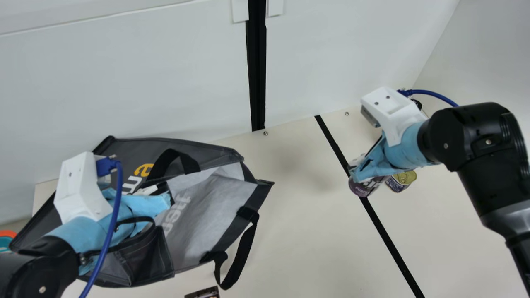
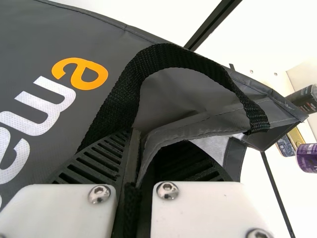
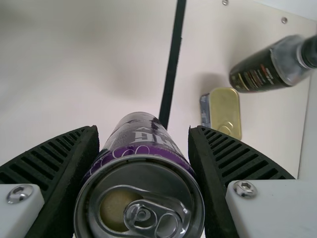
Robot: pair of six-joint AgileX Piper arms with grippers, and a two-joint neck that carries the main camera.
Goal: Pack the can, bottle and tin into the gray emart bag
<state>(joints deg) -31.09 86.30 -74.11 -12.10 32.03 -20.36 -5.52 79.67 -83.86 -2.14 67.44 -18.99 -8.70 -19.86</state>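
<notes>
In the main view, the gray emart bag (image 1: 215,223) is lying across the lower left of the frame on the cream bench (image 1: 302,231), its mouth gaping toward the right. The left gripper (image 1: 153,207) is reaching over the bag's side at the lower left, and the left wrist view is showing its jaws clamping the bag's gray rim, with a black handle (image 2: 173,55) arching just beyond them.

At the right of the main view, the right gripper (image 1: 357,171) is holding the purple can (image 1: 361,188) at a tilt above or on the black strip (image 1: 387,234); whether the can's base is touching the bench I cannot tell. In the right wrist view the jaws are pressing on both sides of the can, whose ring-pull lid is facing the camera at the bottom of the frame.

The tin (image 1: 402,180) is lying flat just beside the can in the main view, its gold lid facing up. The bottle (image 3: 270,67) is standing near the tin, at the upper right of the right wrist view. A small dark item (image 1: 203,293) is showing at the main view's bottom edge.
</notes>
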